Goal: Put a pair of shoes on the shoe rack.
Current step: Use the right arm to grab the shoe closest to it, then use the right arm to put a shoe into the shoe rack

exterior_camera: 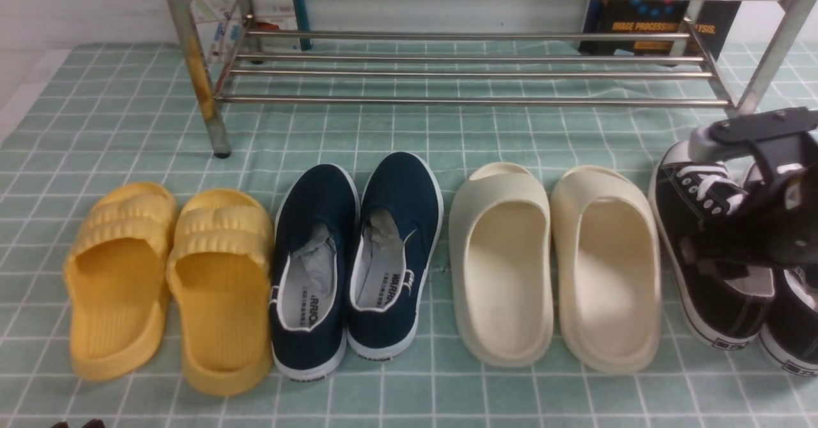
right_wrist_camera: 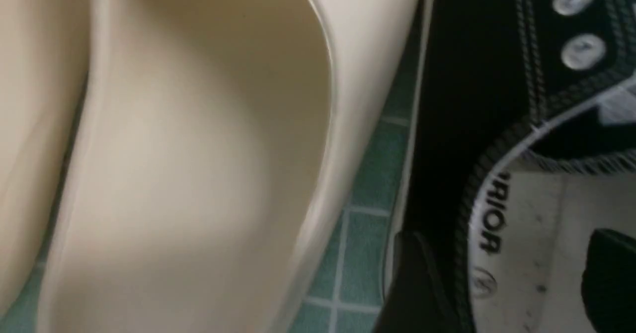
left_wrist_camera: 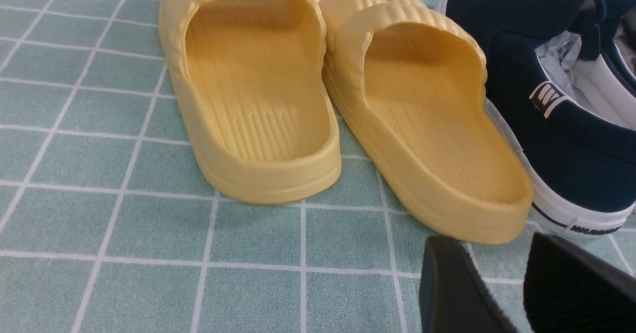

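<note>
Black sneakers [exterior_camera: 709, 249] sit on checked cloth [exterior_camera: 128, 108] in front of the rack's [exterior_camera: 473, 73] right end, not yet on it. The right gripper [right_wrist_camera: 512, 278] hangs over one sneaker, jaws spread astride its side wall, above an insole [right_wrist_camera: 536, 233] reading "RIOR". The left gripper [left_wrist_camera: 516, 288], well before the rack's left end, is open and empty. Navy slip-ons [exterior_camera: 354, 262] before the rack read "WARRIOR"; a book [exterior_camera: 652, 13] behind it, "IMAGE PROCESSING".

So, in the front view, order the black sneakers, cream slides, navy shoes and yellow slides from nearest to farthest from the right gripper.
1. Black sneakers, under the right gripper.
2. Cream slides, beside them.
3. Navy shoes, left of centre.
4. Yellow slides, far left.
</note>
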Tool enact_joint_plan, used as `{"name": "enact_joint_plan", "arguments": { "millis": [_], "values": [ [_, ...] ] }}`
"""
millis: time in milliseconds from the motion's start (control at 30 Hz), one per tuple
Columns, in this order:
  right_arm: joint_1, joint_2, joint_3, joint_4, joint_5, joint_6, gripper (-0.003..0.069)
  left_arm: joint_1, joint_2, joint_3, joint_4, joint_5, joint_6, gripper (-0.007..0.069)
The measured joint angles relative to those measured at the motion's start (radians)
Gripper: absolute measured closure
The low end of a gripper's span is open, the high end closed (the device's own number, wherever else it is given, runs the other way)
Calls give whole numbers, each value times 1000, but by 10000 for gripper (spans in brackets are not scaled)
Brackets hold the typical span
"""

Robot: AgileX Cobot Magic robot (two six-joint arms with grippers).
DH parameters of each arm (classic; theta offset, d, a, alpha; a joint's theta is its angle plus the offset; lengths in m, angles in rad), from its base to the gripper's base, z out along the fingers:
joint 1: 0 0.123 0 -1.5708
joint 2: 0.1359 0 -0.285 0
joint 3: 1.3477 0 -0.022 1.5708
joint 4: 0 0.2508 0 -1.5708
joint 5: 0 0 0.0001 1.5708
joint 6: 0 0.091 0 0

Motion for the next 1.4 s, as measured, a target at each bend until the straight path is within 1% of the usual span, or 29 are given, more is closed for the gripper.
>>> {"name": "enact_joint_plan", "arguments": {
  "millis": [100,167,267,300,333,367,400,633,833,900,967,1000,1033,1067,1100,1167,1267,1300,1400],
  "values": [
    [0,60,0,-2,-50,23,216,0,0,0,0,0,0,386],
    [0,121,0,-3,-95,43,291,0,0,0,0,0,0,386],
    [0,153,0,-5,-111,54,449,0,0,0,0,0,0,386],
    [0,153,0,-5,-110,56,461,0,0,0,0,0,0,386],
    [1,152,-2,-2,-112,61,545,0,0,0,0,0,0,386],
    [4,150,-3,-2,-112,65,596,0,0,0,0,0,0,386],
    [5,144,-3,-1,-110,68,632,0,0,0,0,0,0,386],
    [5,61,-3,-3,-65,69,636,0,0,0,0,0,0,386],
    [5,-43,-35,2,28,67,636,0,0,0,0,0,0,386],
    [5,-63,-100,37,85,27,636,0,0,0,0,0,0,386],
    [5,-59,-126,59,99,-1,636,0,0,0,0,0,0,386],
    [5,-38,-170,104,117,-61,636,0,0,0,0,0,0,386],
    [5,-17,-198,130,123,-95,636,0,0,0,0,0,0,386],
    [5,-12,-204,138,124,-95,636,0,0,0,0,0,0,386],
    [5,34,-252,179,130,-145,636,0,0,0,0,0,0,386],
    [5,95,-311,216,132,-190,636,0,0,0,0,0,0,386],
    [5,183,-403,239,140,-214,636,0,0,0,0,0,0,386],
    [5,247,-478,241,147,-214,636,0,0,0,0,0,0,386],
    [5,328,-588,241,163,-220,636,0,0,0,0,0,0,386]
  ]
}}
